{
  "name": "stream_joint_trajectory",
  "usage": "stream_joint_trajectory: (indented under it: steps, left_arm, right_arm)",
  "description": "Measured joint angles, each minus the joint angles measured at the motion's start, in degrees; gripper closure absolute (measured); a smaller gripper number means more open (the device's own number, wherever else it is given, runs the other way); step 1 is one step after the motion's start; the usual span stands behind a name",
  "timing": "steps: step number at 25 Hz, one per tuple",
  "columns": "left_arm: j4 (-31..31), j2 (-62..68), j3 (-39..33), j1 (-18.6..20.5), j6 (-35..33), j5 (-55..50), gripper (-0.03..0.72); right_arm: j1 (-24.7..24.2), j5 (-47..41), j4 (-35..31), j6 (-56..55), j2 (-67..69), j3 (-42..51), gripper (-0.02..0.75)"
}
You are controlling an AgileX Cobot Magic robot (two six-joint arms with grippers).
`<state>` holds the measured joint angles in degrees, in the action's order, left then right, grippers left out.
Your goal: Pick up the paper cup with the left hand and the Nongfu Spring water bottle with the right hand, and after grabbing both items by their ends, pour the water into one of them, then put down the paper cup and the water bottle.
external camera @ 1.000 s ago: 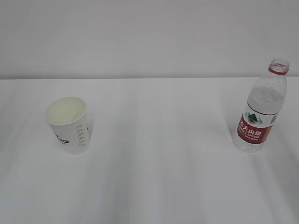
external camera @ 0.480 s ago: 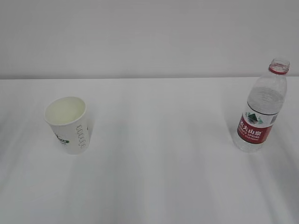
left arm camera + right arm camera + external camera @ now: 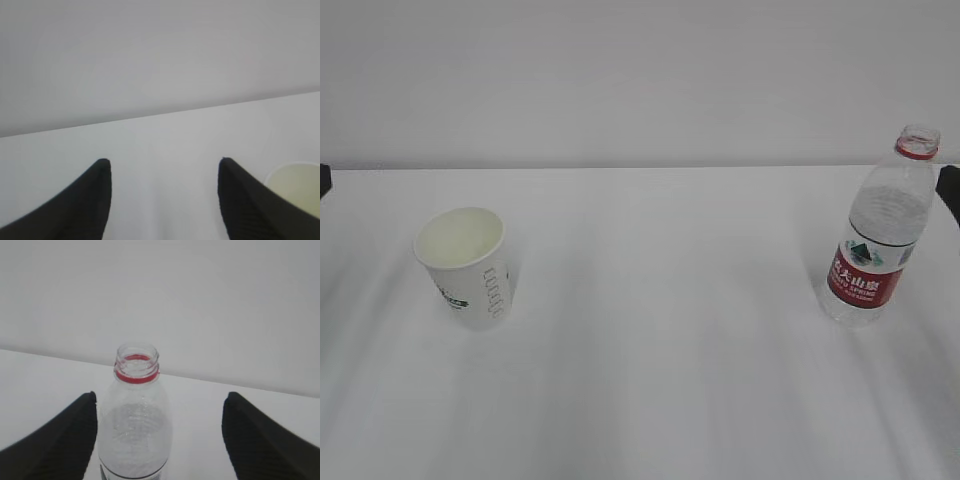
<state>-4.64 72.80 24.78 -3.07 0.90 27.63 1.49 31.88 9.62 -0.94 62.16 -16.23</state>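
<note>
The white paper cup [image 3: 465, 265] stands upright and open on the left of the table; its rim [image 3: 295, 186] shows at the lower right of the left wrist view. My left gripper [image 3: 164, 161] is open and empty, with the cup off to its right. The uncapped Nongfu Spring water bottle [image 3: 878, 235] stands upright at the right, red label facing me. My right gripper [image 3: 160, 395] is open, and the bottle [image 3: 136, 415] rises just ahead between its fingers, nearer the left one. I cannot make out the water level.
The white table [image 3: 660, 330] meets a plain pale wall at its far edge [image 3: 640, 166]. Dark slivers of the two arms show at the left edge [image 3: 323, 178] and the right edge [image 3: 950, 195] of the exterior view.
Dark parts of both arms have come into the exterior view at its left and right edges. The cup and the bottle have stayed where they were.
</note>
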Motion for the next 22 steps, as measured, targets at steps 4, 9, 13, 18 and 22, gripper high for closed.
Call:
stream_joint_trajectory:
  steps: [4, 9, 13, 18, 22]
  left_arm:
    - [0.00, 1.55, -5.81, -0.68, 0.00, 6.59, 0.200]
    - [0.00, 4.43, -13.42, -0.68, 0.00, 18.62, 0.201]
    - [-0.47, 7.67, -16.24, -0.68, 0.26, 25.44, 0.201]
    - [-2.25, 12.37, -21.29, -0.68, 2.65, 35.10, 0.201]
    - [-3.99, 16.57, -24.44, -0.68, 3.41, 37.13, 0.201]
  right_arm:
    - [0.00, 4.78, 0.00, 0.00, 3.54, 2.25, 0.150]
    - [0.00, 9.73, 0.11, -0.35, 8.06, 5.71, 0.150]
    - [0.00, 16.67, 0.11, -0.48, 12.31, 9.47, 0.150]
    - [0.00, 28.55, 0.11, -0.48, 18.97, 14.49, 0.150]
    - [0.00, 32.53, 0.11, -0.48, 24.79, 16.45, 0.150]
